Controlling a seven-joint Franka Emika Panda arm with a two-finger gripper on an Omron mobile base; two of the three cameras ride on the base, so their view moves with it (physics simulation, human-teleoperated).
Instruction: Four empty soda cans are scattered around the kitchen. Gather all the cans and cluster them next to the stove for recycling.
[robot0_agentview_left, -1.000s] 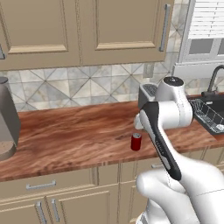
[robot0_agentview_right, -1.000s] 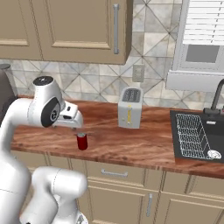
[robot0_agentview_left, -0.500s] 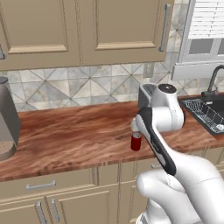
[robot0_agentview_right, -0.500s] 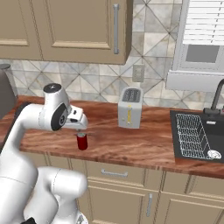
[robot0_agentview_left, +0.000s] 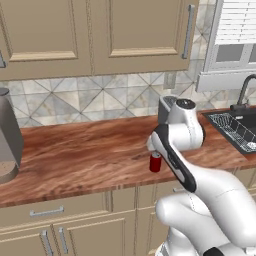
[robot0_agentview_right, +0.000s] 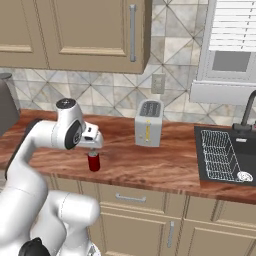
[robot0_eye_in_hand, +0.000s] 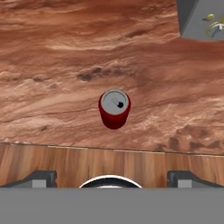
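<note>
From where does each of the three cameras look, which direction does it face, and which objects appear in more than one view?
Left base view: behind the arm's left, facing the counter; arm rises lower right.
Right base view: behind its right, facing the toaster and sink; arm lower left.
Hand view: above, looking down past the open gripper onto the red can.
Shared: the red can, upright near the counter's front edge, and the toaster.

A red soda can (robot0_eye_in_hand: 114, 109) with a silvery top stands upright on the wooden counter (robot0_eye_in_hand: 52, 78) below me, near its front edge, untouched.
</note>
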